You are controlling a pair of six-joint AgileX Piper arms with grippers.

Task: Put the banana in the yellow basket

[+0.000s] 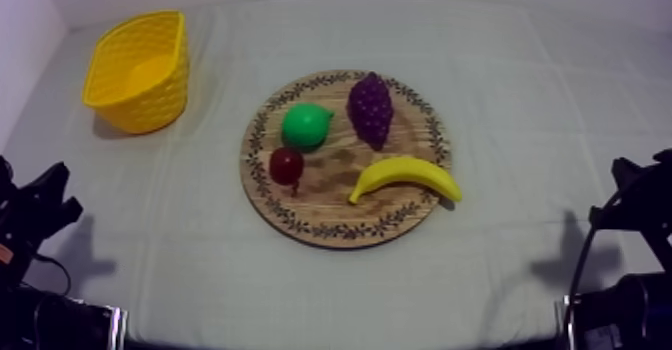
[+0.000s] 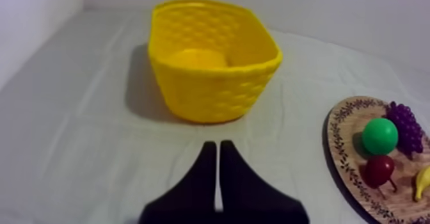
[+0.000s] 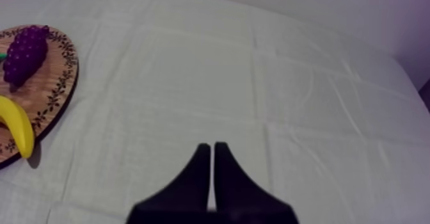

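A yellow banana (image 1: pixel 405 175) lies on the front right part of the round wooden board (image 1: pixel 318 217), which sits mid-table. The yellow basket (image 1: pixel 140 70) stands empty at the far left. My left gripper (image 1: pixel 45 206) moves above the table at the left edge; in the left wrist view its fingers (image 2: pixel 216 155) lie together as a narrow wedge, shut on nothing, short of the basket (image 2: pixel 211 58). My right gripper (image 1: pixel 628 189) rests low at the right edge, its fingers (image 3: pixel 210 155) likewise shut over bare cloth, with the banana (image 3: pixel 18 125) and board (image 3: pixel 54 86) off to one side.
Also on the board are a round green fruit (image 1: pixel 305 125), a bunch of purple grapes (image 1: pixel 370 108) and a small red fruit (image 1: pixel 286 164). Bare cloth lies between the board and the basket and all around the board.
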